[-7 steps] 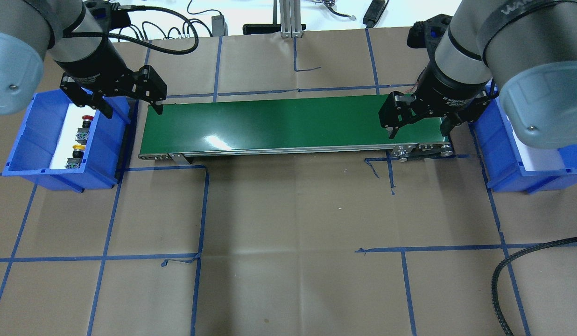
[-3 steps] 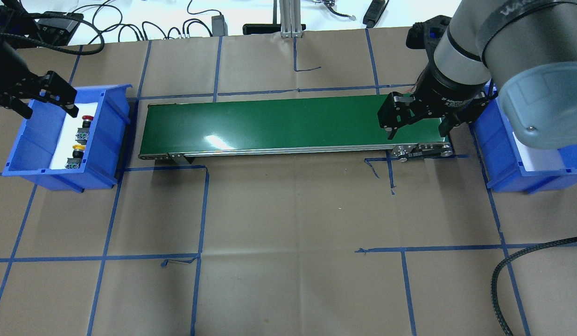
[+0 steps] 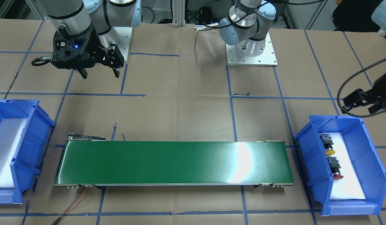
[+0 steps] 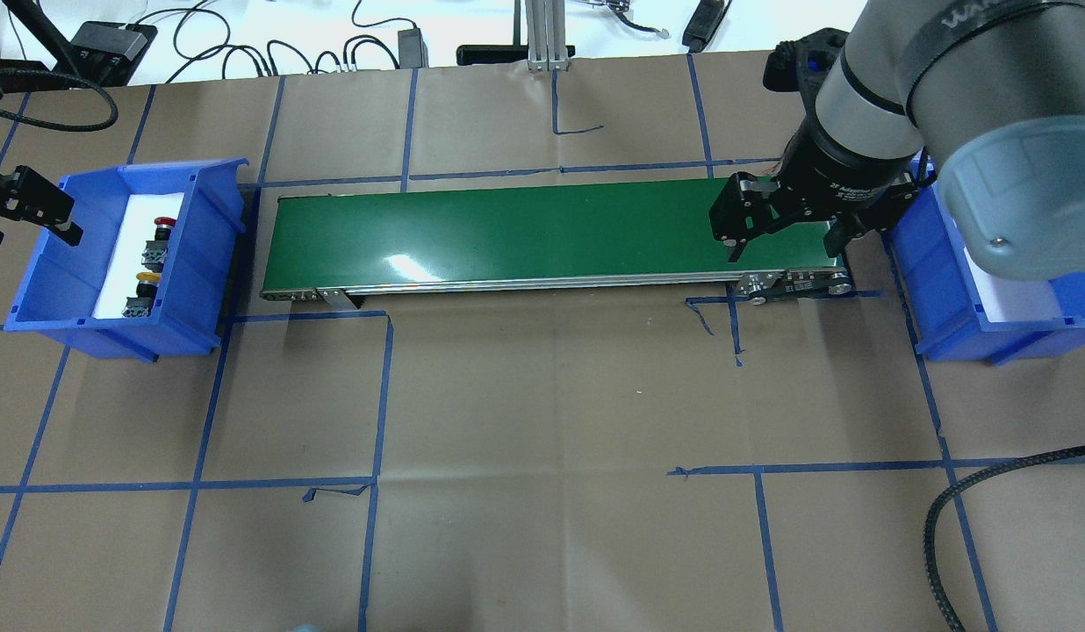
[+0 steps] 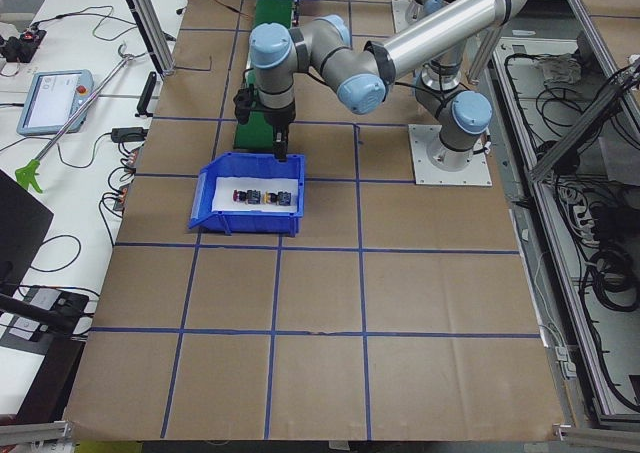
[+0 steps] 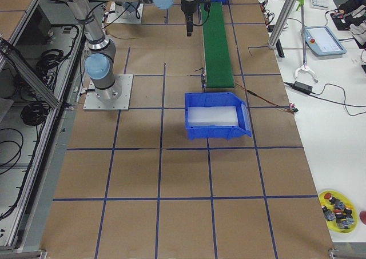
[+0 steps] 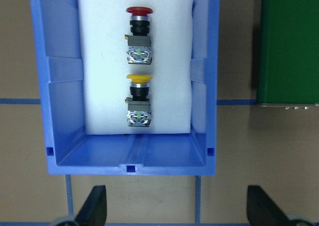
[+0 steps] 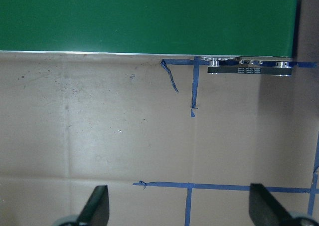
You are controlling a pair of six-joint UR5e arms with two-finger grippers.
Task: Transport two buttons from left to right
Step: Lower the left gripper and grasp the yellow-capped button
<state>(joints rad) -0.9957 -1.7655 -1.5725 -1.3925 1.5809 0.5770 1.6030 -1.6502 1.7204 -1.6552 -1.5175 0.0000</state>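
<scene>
Two buttons lie on white foam in the blue left bin (image 4: 200,263): the red button (image 4: 162,228) (image 3: 336,173) (image 7: 139,24) and the yellow button (image 4: 145,283) (image 3: 329,150) (image 7: 139,89). My left gripper (image 4: 25,230) (image 3: 360,108) (image 7: 177,211) hangs open, high above the bin's near end, away from both buttons and holding nothing. My right gripper (image 4: 785,250) (image 3: 101,75) (image 8: 179,208) is open and empty over the bare table in front of the right end of the green conveyor belt (image 4: 542,233).
The belt (image 3: 168,162) runs between the two bins. The blue right bin (image 4: 946,298) (image 3: 24,147) (image 6: 217,130) holds only white foam. Cables lie along the table's far edge and a black cable (image 4: 946,518) curls at the near right.
My left arm has swung left, from the belt's left end to the left bin's near end. The right arm and both buttons have not moved.
</scene>
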